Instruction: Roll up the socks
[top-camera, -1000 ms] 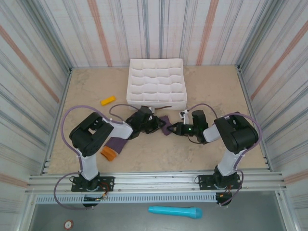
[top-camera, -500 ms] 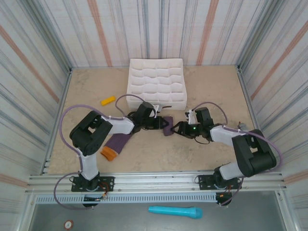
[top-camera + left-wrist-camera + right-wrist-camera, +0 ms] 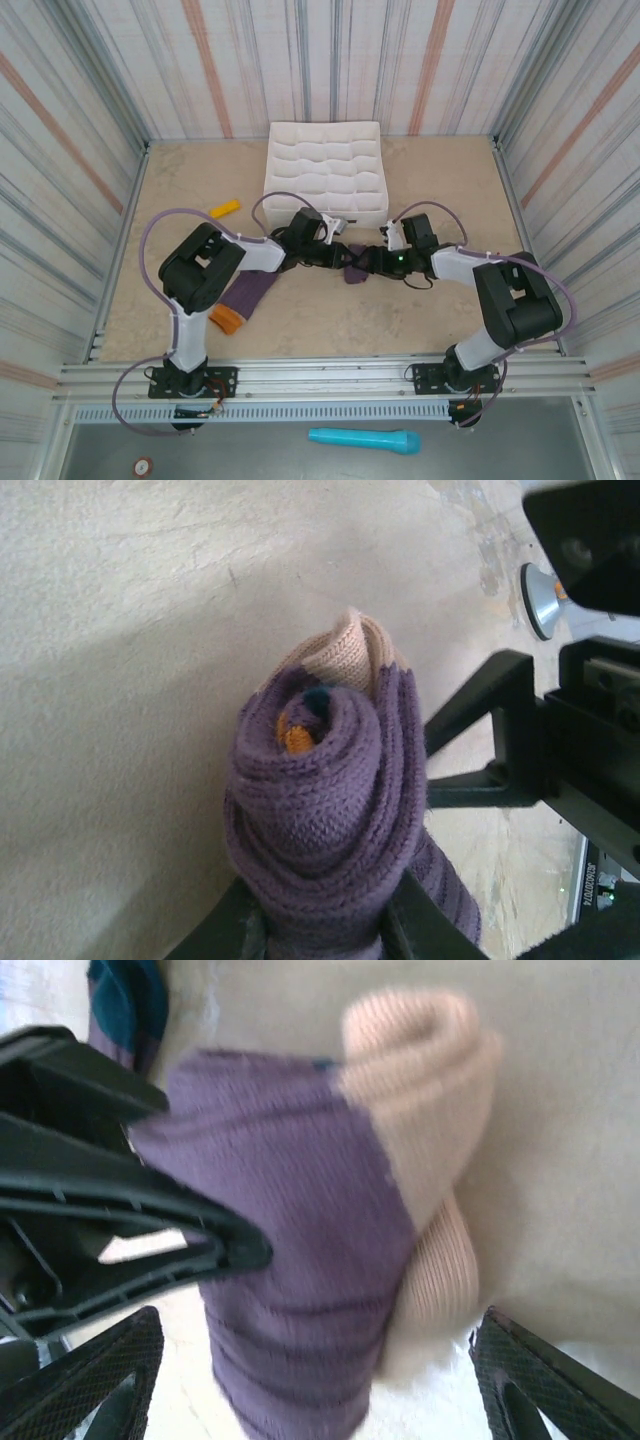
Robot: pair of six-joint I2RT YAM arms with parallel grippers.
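One purple sock (image 3: 320, 820) is wound into a tight roll, with orange showing at its core and a beige inner layer (image 3: 430, 1110) at one end. My left gripper (image 3: 320, 920) is shut on this roll, a finger (image 3: 225, 932) on each side. The top view shows the roll (image 3: 353, 268) between the left gripper (image 3: 335, 254) and the right gripper (image 3: 372, 260). My right gripper (image 3: 320, 1330) is open, its fingers (image 3: 100, 1370) spread wide on either side of the roll. The second sock (image 3: 243, 295) lies flat under the left arm, orange cuff (image 3: 228, 319) toward me.
A white compartment tray (image 3: 325, 170) stands just behind both grippers. A small yellow-orange marker (image 3: 224, 208) lies to the tray's left. Striped walls enclose the table. A teal object (image 3: 365, 439) lies below the table's front rail.
The left gripper has carried the rolled sock a little to the right. The right gripper has stayed close to it, and the right arm's elbow has swung outward and back.
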